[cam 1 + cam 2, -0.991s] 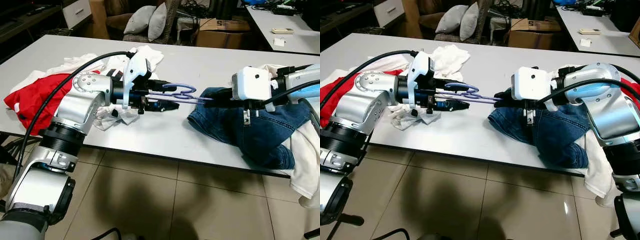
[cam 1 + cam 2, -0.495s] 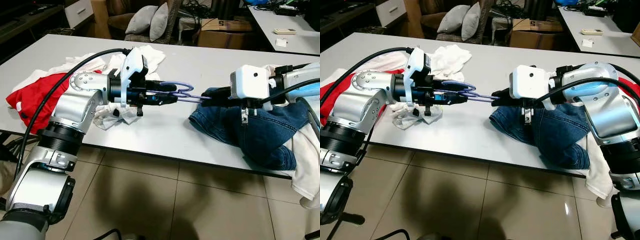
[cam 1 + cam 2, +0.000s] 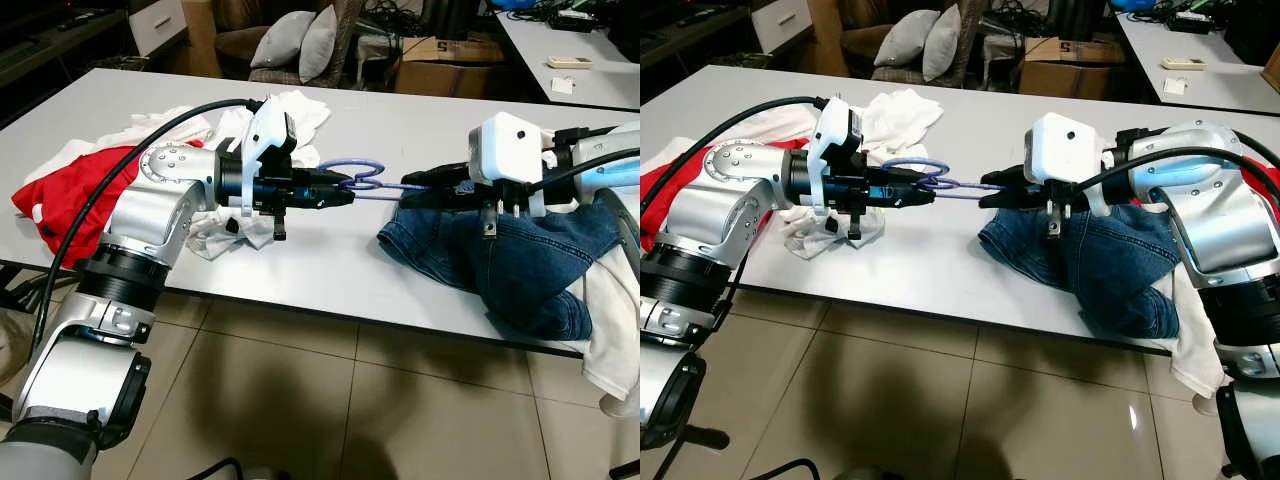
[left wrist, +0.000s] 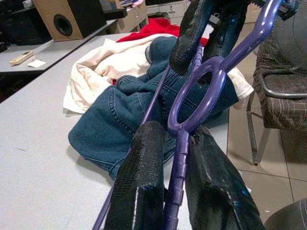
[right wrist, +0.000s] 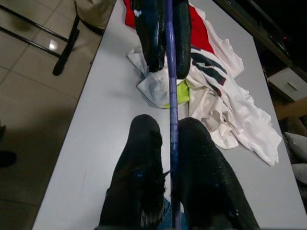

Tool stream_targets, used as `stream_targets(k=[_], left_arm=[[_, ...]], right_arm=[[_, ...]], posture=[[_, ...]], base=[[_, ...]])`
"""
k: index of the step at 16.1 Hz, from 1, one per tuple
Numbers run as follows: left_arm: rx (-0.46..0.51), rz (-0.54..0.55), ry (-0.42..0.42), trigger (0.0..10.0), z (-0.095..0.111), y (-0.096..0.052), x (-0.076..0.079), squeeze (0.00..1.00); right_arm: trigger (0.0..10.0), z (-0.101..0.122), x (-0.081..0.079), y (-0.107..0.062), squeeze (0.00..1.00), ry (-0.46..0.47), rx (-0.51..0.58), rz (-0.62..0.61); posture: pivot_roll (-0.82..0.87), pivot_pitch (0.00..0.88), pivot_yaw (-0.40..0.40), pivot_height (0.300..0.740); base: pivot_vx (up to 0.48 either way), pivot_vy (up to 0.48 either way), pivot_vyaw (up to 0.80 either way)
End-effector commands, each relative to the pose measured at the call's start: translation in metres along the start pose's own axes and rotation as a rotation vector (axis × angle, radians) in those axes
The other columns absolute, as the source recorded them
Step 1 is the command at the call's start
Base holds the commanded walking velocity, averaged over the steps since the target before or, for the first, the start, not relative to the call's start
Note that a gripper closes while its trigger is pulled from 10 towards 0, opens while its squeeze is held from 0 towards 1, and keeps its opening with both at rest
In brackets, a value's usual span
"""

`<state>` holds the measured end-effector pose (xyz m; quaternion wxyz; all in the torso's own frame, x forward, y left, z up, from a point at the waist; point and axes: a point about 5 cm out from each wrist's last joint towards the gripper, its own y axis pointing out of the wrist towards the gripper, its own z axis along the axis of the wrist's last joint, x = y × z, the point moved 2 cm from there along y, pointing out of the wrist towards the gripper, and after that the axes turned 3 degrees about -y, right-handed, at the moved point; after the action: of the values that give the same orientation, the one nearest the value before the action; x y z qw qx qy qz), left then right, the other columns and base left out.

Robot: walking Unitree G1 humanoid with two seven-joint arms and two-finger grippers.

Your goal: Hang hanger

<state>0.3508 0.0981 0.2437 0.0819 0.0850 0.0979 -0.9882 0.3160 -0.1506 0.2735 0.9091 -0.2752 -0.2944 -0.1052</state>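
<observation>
A purple plastic hanger [image 3: 366,172] is held level above the white table [image 3: 300,250], between my two arms. My left gripper [image 3: 346,195] is shut on the hanger from the left, and its wrist view has the purple bar [image 4: 178,158] pinched between both fingers [image 4: 141,182]. From the right, my right gripper [image 3: 407,187] is slightly open around the hanger's thin rod [image 5: 171,96], which runs between its fingers [image 5: 139,167]. The two grippers face each other tip to tip, a short way apart.
Blue jeans [image 3: 500,260] lie on the table under my right arm, beside pale cloth hanging over the right edge. White and red garments [image 3: 70,190] are heaped behind my left arm. A second table [image 3: 570,50] stands at the back right, with cushions and boxes behind.
My right gripper has moved only a little, and the hanger sits much as before. The left gripper has kept its hold and hardly moved.
</observation>
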Motion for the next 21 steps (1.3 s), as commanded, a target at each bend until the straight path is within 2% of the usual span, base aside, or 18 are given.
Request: stream_targets(k=[1, 4, 6, 7, 8, 10, 11, 12, 13, 15, 18, 21], left_arm=[[-0.006, 0.013, 0.042, 0.0, 0.008, -0.001, -0.002, 0.00], [-0.037, 0.001, 0.069, 0.0, 0.008, -0.001, -0.001, 0.00], [-0.078, -0.012, 0.109, 0.0, 0.008, 0.001, 0.001, 0.00], [-0.087, -0.016, 0.125, 0.0, 0.009, 0.002, 0.002, 0.00], [-0.096, -0.019, 0.146, 0.0, 0.010, 0.002, 0.003, 0.00], [-0.098, -0.025, 0.237, 0.0, 0.019, 0.005, 0.006, 0.00], [-0.095, -0.026, 0.247, 0.0, 0.020, 0.005, 0.007, 0.00], [-0.122, -0.034, 0.323, 0.0, 0.022, 0.006, 0.009, 0.00], [-0.124, -0.038, 0.342, 0.0, 0.023, 0.006, 0.009, 0.00], [-0.134, -0.047, 0.436, 0.0, 0.024, 0.009, 0.014, 0.00], [-0.188, 0.003, 0.477, 0.0, 0.008, 0.008, 0.009, 0.00], [-0.206, 0.059, 0.501, 0.0, -0.003, 0.004, 0.002, 0.00]], right_arm=[[10.0, 0.013, 0.002, -0.001, 1.00, -0.024, 0.048, 0.025], [10.0, 0.020, 0.000, 0.002, 1.00, -0.016, 0.088, 0.039], [10.0, 0.022, 0.000, 0.007, 1.00, -0.043, 0.088, 0.039], [10.0, 0.021, 0.000, 0.009, 0.39, -0.051, 0.083, 0.034], [10.0, 0.021, 0.000, 0.010, 0.00, -0.058, 0.073, 0.032], [10.0, 0.018, 0.001, 0.013, 0.00, -0.034, 0.062, 0.034], [10.0, 0.018, 0.001, 0.013, 0.00, -0.028, 0.063, 0.035], [10.0, 0.018, 0.004, 0.013, 0.00, -0.019, 0.064, 0.037], [10.0, 0.018, 0.004, 0.013, 0.00, -0.019, 0.062, 0.036], [10.0, 0.015, 0.009, 0.012, 0.00, -0.035, 0.037, 0.020], [10.0, 0.017, 0.011, 0.009, 0.00, -0.074, 0.017, 0.005], [10.0, 0.016, 0.010, 0.005, 0.00, -0.073, 0.008, -0.002]], posture=[[-0.08, 0.000, 0.057, 0.740], [-0.08, 0.000, 0.056, 0.740], [-0.08, 0.000, 0.053, 0.740], [-0.07, 0.000, 0.051, 0.740], [-0.07, 0.000, 0.050, 0.740], [-0.07, 0.000, 0.048, 0.740], [-0.07, 0.000, 0.046, 0.740], [-0.07, 0.000, 0.045, 0.740], [-0.07, 0.000, 0.043, 0.740], [-0.07, 0.000, 0.040, 0.740], [-0.07, 0.000, 0.043, 0.740], [-0.08, 0.000, 0.047, 0.740]], base=[[0.000, 0.000, 0.00], [0.000, 0.000, 0.00], [0.000, 0.000, 0.00], [0.000, 0.000, 0.00], [0.000, 0.000, 0.00], [0.000, 0.000, 0.00], [0.000, 0.000, 0.00], [0.000, 0.000, 0.00], [0.000, 0.000, 0.00], [0.000, 0.000, 0.00], [0.000, 0.000, 0.00], [0.000, 0.000, 0.00]])
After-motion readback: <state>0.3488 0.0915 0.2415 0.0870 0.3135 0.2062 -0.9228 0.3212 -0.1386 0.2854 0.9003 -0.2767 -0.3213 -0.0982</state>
